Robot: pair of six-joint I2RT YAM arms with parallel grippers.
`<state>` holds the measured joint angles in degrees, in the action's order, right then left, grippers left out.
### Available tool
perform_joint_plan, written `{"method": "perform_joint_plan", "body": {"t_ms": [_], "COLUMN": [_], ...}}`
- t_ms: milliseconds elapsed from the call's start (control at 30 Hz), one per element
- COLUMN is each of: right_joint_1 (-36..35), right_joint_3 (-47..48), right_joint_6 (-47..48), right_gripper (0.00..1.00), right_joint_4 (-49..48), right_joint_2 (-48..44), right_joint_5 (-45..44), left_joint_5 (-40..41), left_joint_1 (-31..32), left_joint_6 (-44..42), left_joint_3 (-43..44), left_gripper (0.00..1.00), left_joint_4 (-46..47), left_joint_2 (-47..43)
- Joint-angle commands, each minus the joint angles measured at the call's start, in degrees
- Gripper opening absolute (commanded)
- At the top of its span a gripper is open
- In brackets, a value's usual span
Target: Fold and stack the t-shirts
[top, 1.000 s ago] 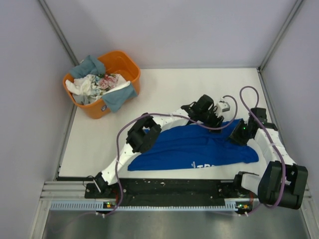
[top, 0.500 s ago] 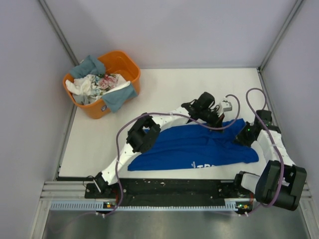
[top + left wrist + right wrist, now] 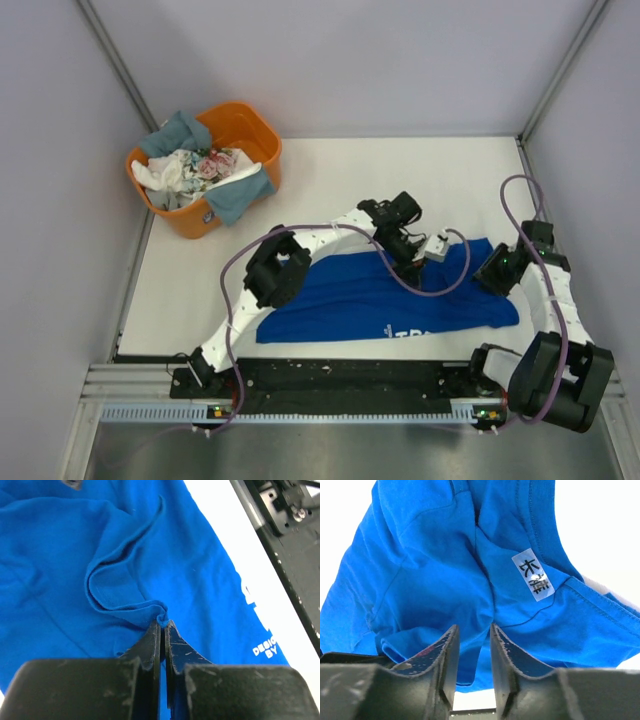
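At the far left, well apart from both hands and beyond the left one, an orange tub [image 3: 266, 137] stands on the white bench [image 3: 340, 180]. It holds a loose heap of t-shirts: a grey-blue one [image 3: 180, 130] hangs over the rim, and a white one [image 3: 165, 176] and a floral one [image 3: 212, 162] lie bunched in the middle. Nearer to the arms, a royal blue t-shirt [image 3: 350, 295] lies spread along the bench, reaching from under the left arm to the right hand. The left hand [image 3: 161, 626] is above the far edge of this shirt, about at its middle. Its two fingers [image 3: 150, 642] are clenched together, and they are grasping a small fold of the blue cloth right at their tips. From that pinch a raised ridge of cloth curls away from the hand, while the rest of the shirt lies flat below. White lettering [image 3: 266, 650] is printed on the shirt in front of this hand, close to the near edge of the bench. At the right end of the shirt, the right hand [image 3: 474, 628] is partly open above the same blue cloth. Its fingers [image 3: 449, 647] stand only a little apart, and the gap between them is empty. The folds run together toward this hand. Just beyond the right hand the collar seam shows, with a small white label [image 3: 534, 575] that has dark characters on it.
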<state>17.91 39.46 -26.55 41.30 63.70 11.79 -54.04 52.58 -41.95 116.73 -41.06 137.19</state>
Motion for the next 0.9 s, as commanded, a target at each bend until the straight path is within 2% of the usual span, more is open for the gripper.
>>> {"method": "perform_joint_plan", "body": {"t_ms": [0, 100, 233, 467, 633, 867], "right_joint_1": [-0.33, -0.86, -1.30, -3.93, -7.18, -7.54], "right_joint_3": [2.28, 2.99, 3.08, 3.34, 0.10, -5.18], "right_joint_6": [0.18, 0.18, 0.09, -2.28, -7.54, -15.02], "right_gripper": [0.34, 0.38, 0.38, 0.41, 0.41, 0.43], "right_joint_4": [1.41, 2.29, 3.17, 4.67, 5.90, 5.72], "right_joint_2": [-1.91, -2.18, -1.56, -2.44, -4.98, -7.71], "right_joint_5": [0.60, 0.60, 0.95, 1.04, 2.53, 3.24], "left_joint_5": [-2.91, -2.39, 1.21, 6.49, 6.41, 4.12], "left_joint_1": [0.60, 1.12, 1.56, 1.83, 1.83, 1.92], "left_joint_6": [-20.94, -33.06, -37.50, -32.15, -28.54, -27.83], "left_joint_3": [0.25, -0.09, -0.54, 0.78, 2.01, -0.35], "left_gripper": [0.06, 0.12, 0.19, 0.46, 0.50, 0.49], "left_joint_4": [-12.62, -19.04, -20.91, -16.87, -16.94, -15.29], "left_joint_2": [-3.94, -3.85, -4.20, -4.56, -5.52, -6.58]}}
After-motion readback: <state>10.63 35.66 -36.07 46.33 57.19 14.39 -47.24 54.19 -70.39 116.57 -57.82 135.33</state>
